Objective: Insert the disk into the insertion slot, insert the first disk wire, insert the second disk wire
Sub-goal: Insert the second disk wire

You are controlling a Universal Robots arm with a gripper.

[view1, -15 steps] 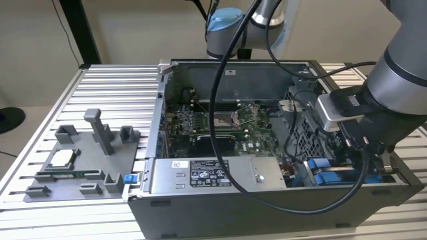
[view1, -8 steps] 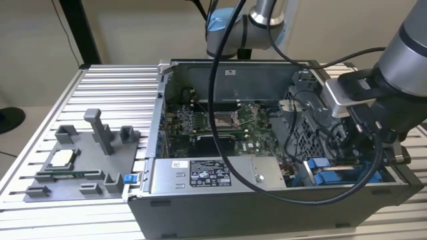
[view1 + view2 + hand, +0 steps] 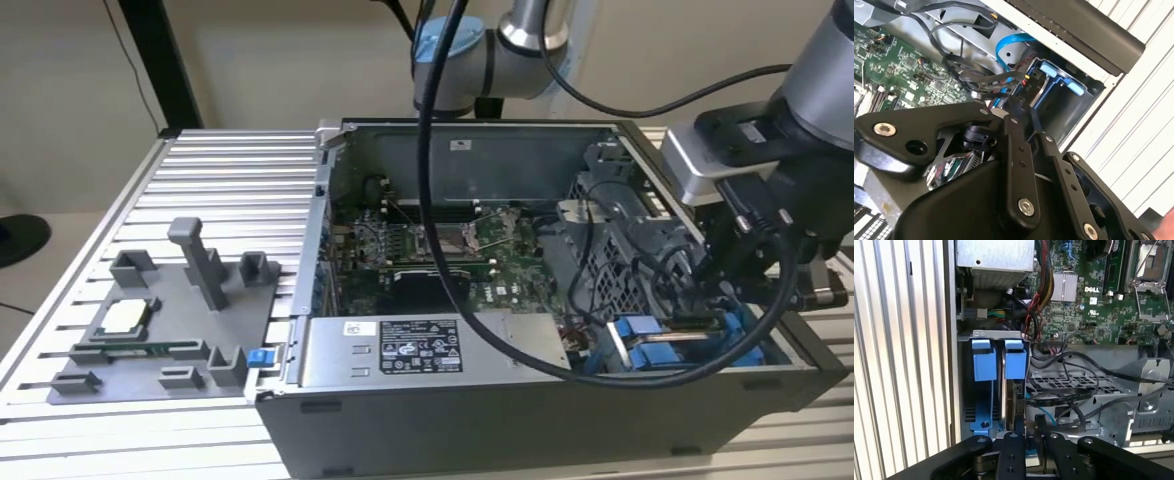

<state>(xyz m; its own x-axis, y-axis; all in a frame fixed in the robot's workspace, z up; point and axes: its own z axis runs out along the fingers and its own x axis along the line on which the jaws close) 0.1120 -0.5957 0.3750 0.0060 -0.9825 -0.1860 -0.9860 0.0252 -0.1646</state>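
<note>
Pressing down over the blue-railed rectangular insertion slot (image 3: 694,345) at the open grey computer case's (image 3: 534,400) near right corner, the black gripper (image 3: 1026,432) appears closed on the thin upright metal-edged disk (image 3: 1010,407), best kept parallel to the rails.

The black gripper (image 3: 1026,122) reaches toward the insertion slot (image 3: 1064,87) with its blue rails. Beside that slot, black cables (image 3: 974,75) cross a green motherboard (image 3: 899,65).
</note>
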